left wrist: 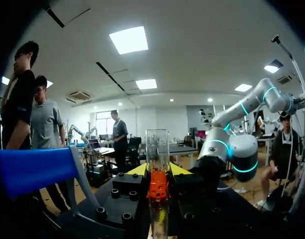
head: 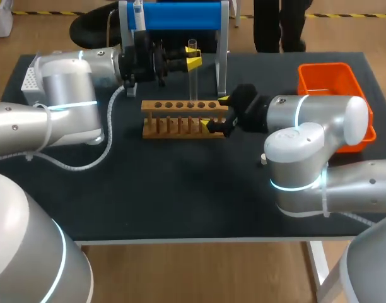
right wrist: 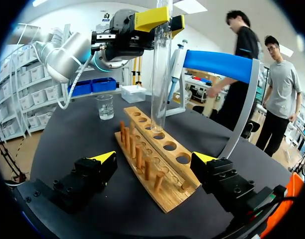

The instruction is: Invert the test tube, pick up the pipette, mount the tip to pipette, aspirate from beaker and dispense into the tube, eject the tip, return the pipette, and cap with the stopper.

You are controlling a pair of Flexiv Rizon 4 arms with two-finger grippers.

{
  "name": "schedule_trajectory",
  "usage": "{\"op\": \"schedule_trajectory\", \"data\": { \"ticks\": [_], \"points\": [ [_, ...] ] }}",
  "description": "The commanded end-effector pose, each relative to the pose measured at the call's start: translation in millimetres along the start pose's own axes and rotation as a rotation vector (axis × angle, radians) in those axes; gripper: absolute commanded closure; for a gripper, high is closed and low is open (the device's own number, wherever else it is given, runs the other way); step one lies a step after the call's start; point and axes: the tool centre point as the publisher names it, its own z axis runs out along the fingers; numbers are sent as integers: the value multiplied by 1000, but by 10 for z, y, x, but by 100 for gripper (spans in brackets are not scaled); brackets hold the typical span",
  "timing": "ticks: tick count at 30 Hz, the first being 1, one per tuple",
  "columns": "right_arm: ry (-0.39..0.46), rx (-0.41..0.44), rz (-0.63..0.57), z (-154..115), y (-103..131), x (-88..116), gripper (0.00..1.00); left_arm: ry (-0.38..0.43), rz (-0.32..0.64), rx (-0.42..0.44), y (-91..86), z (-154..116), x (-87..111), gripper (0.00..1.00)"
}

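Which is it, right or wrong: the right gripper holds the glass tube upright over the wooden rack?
Wrong: the left gripper holds the glass tube upright over the wooden rack, as the head view shows.

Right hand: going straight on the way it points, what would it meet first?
Probably the wooden rack, whose near end lies between the right hand's open fingers; the test tube is farther along.

Orange bin (head: 325,79) seen set on dark table (head: 180,202), behind right gripper (head: 218,112) jaws (contents hidden); white perforated box (head: 30,79) placed well behind left gripper (head: 193,59) jaws.
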Motion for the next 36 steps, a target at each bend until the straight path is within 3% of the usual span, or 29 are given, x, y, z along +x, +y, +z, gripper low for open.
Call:
{"op": "schedule_trajectory", "data": {
  "ticks": [1,36],
  "points": [
    [-2,3,0,5,5,8,0,-6,0,3,55,-5,-2,100],
    [-2,3,0,5,5,8,0,-29,-4,-3,221,-64,-66,100]
  ]
}}
